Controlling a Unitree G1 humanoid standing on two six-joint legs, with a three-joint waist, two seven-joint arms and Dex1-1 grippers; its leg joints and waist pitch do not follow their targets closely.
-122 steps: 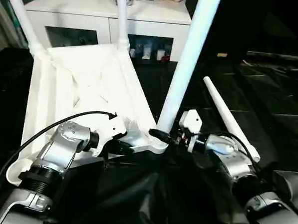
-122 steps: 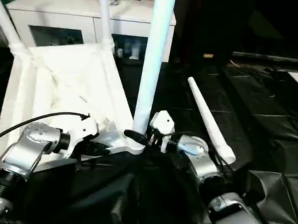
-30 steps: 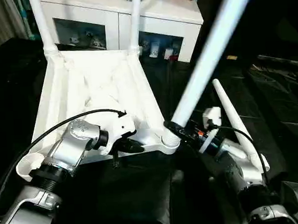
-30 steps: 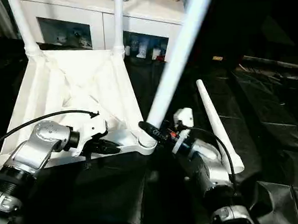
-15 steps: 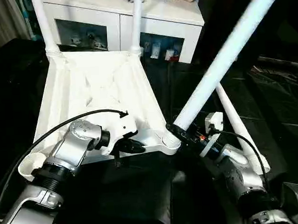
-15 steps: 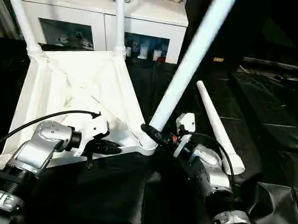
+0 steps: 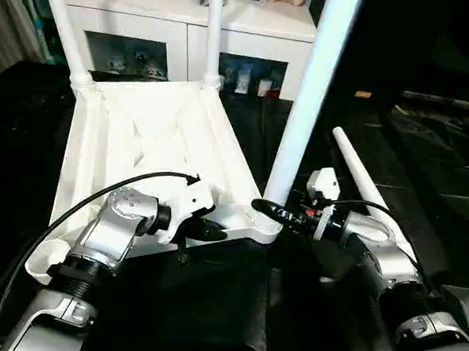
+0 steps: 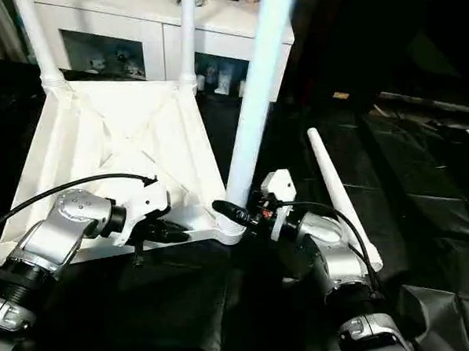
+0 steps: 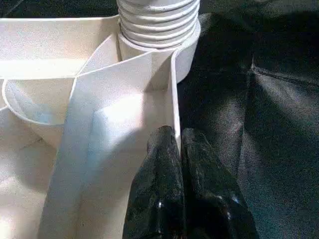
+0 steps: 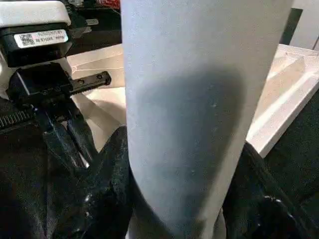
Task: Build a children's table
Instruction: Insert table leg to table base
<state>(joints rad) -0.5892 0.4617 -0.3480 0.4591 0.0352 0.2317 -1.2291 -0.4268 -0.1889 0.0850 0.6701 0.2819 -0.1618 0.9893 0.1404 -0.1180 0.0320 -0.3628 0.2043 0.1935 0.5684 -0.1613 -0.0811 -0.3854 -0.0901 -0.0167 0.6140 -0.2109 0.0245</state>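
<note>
The white children's table lies upside down on the black cover, its ribbed underside facing up. Two legs stand in its far corner sockets. A third leg rises from the near right socket, leaning slightly right, its threaded end seated in the socket. My right gripper is shut on that leg just above the socket, with a finger on each side. My left gripper is shut on the table's near rim wall beside that socket. A fourth leg lies loose on the cover at the right.
The near left corner socket has no leg in it. A white cabinet with glass doors stands right behind the table. Black sheeting covers the work table, wrinkled at the right and front.
The leg in my right gripper has swung from a strong lean to the right back to nearly upright in its socket. My left gripper has kept its hold on the rim.
</note>
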